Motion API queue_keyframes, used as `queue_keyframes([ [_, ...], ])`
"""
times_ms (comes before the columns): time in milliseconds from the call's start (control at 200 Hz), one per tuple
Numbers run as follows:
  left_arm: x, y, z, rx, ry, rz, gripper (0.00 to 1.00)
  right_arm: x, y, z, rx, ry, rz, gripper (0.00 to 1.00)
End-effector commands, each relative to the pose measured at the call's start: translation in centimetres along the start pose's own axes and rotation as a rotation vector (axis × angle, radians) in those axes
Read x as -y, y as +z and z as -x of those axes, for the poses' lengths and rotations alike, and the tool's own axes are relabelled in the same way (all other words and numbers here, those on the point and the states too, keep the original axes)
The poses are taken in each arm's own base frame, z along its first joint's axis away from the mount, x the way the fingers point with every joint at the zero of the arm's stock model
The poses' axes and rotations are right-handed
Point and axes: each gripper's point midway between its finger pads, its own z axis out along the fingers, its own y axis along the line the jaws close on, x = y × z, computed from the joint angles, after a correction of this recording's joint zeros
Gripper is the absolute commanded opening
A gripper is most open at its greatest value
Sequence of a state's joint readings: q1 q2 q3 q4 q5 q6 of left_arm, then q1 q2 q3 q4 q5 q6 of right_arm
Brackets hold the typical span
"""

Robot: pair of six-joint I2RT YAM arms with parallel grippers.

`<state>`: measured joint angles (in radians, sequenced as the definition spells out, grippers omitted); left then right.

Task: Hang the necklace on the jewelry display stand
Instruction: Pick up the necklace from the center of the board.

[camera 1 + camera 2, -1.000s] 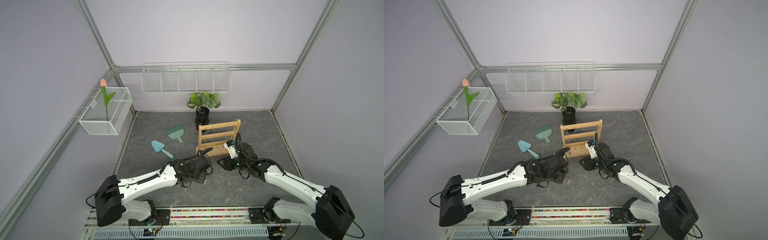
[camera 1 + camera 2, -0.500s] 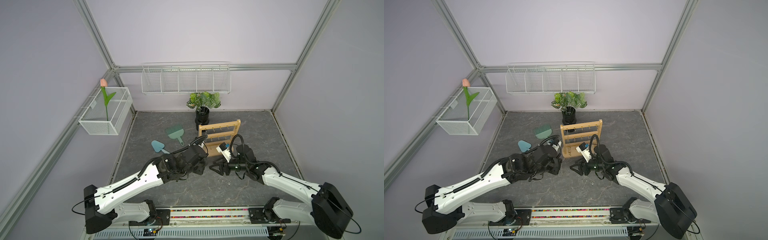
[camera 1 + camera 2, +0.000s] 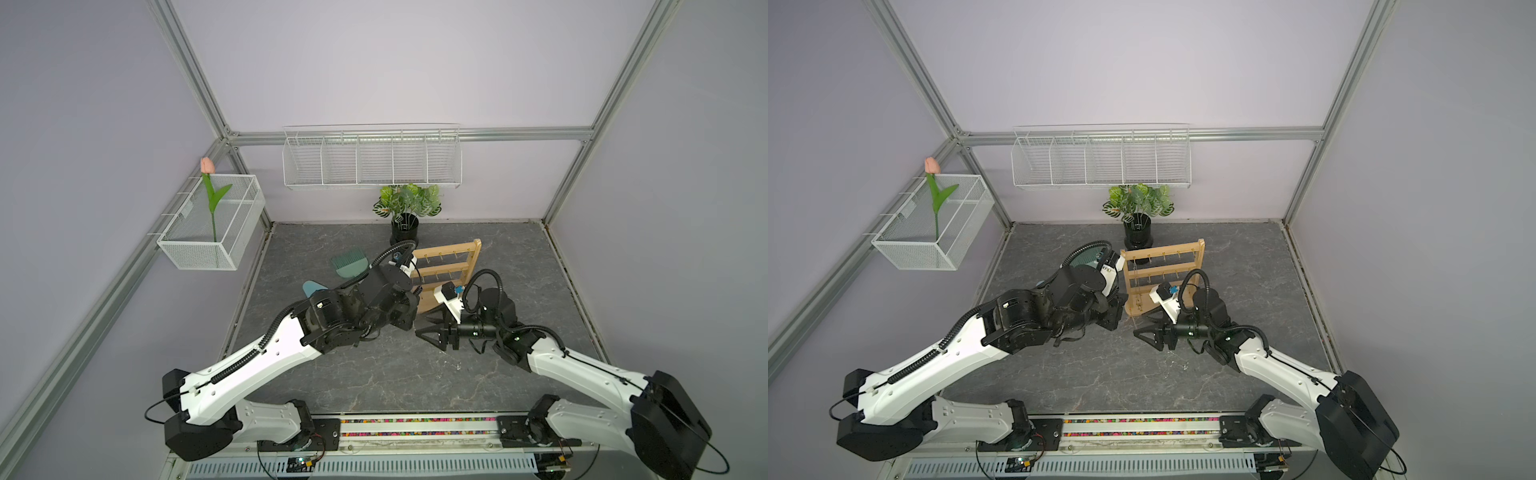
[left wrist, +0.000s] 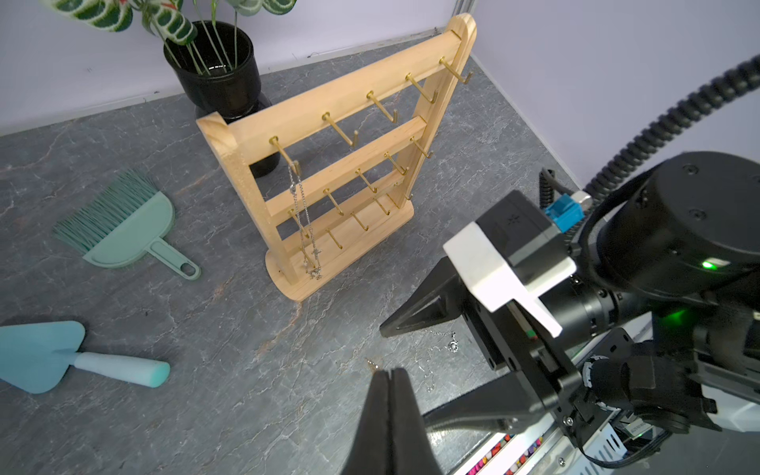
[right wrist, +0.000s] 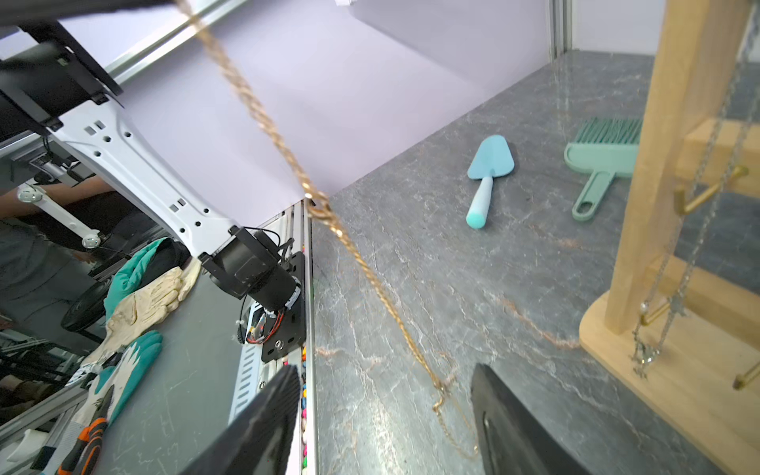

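Remote op: my L gripper (image 4: 388, 376), fingertips pressed tight on the gold necklace (image 5: 263, 119), holds it taut. R gripper (image 5: 384, 378) is partly open around its lower end above the tabletop (image 5: 452, 267). Just beside, the jewelry display stand (image 4: 300, 115) is upright w/ a silver chain (image 4: 305, 205) hooked.

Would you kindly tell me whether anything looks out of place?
A silver chain lies loose on the table beside the open right gripper, off the jewelry display stand. The gold necklace in the shut left gripper hangs above the table.

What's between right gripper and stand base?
Just bare table between right gripper and stand, per right wrist view; the gold necklace dangles inside its open jaws.
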<state>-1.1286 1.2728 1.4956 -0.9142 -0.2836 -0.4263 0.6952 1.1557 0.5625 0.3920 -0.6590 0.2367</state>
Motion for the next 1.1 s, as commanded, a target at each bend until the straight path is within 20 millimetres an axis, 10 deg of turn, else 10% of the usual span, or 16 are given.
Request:
queue_keyframes([
  [0, 0.6, -0.3, 0.9, -0.002, 0.05, -0.018, 0.0, -1.1, 0.0, 2.4, 0.08, -0.114, 0.034, 0.69],
  [1095, 1.5, 0.0, 1.9, 0.0, 0.06, -0.034, 0.0, -0.5, 1.0, 4.2, 0.148, -0.176, 0.021, 0.36],
])
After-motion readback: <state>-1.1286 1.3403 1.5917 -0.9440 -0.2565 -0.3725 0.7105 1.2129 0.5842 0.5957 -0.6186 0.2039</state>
